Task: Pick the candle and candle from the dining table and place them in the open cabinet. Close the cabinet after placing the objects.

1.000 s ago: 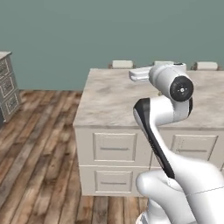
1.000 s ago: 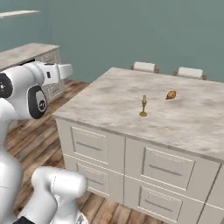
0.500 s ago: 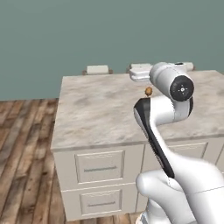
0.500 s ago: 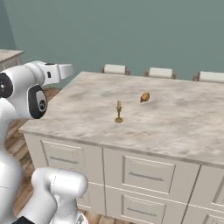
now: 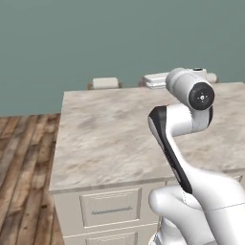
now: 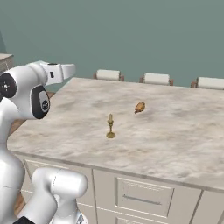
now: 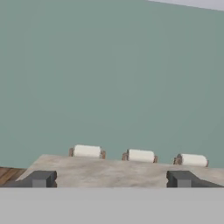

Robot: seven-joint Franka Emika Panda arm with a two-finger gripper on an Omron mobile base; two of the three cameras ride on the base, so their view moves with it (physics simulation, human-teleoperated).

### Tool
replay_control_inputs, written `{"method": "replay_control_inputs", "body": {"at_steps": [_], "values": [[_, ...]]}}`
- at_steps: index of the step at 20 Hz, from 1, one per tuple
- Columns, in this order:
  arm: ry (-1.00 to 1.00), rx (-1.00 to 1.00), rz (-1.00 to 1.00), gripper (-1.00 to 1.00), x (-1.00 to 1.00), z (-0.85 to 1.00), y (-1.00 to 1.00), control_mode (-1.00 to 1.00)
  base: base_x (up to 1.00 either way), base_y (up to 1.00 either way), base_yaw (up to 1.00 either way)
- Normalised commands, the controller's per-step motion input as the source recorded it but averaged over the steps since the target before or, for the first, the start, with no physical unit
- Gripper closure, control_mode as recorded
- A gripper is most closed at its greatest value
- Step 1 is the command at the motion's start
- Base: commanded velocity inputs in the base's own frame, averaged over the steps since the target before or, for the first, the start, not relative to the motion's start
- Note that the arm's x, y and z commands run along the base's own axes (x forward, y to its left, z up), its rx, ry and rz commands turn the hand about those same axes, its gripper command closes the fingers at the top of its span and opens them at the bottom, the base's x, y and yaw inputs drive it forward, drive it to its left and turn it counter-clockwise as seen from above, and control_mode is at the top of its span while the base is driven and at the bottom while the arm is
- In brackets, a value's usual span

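Out past the pincer, which is spread wide with nothing between its blocky dark fingertips, runs the dining table, a smooth beige slab with grey veins over cream panelled drawer fronts. Ahead of the pincer and off to its right, a slim tan candle stands upright on its flared brass holder, with a small brown oval thing lying just beyond it. White-cushioned chairs line the far edge against a flat teal wall.

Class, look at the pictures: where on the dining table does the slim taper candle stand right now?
In the right base view the taper candle stands upright near the middle of the dining table, just front-left of the small brown oval thing.
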Motion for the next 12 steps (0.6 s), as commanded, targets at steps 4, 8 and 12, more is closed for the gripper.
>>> {"method": "replay_control_inputs", "body": {"at_steps": [4, 8, 12], "values": [[0.0, 0.0, 0.0, -1.0, 0.0, 0.0, 0.0, 1.0, 0.55, -0.05, 0.09], [0.0, 0.0, 0.0, -1.0, 0.0, 0.0, 0.0, 1.0, 0.5, -0.03, 0.08], [0.0, 0.0, 0.0, -1.0, 0.0, 0.0, 0.0, 1.0, 0.36, 0.0, 0.03]]}}
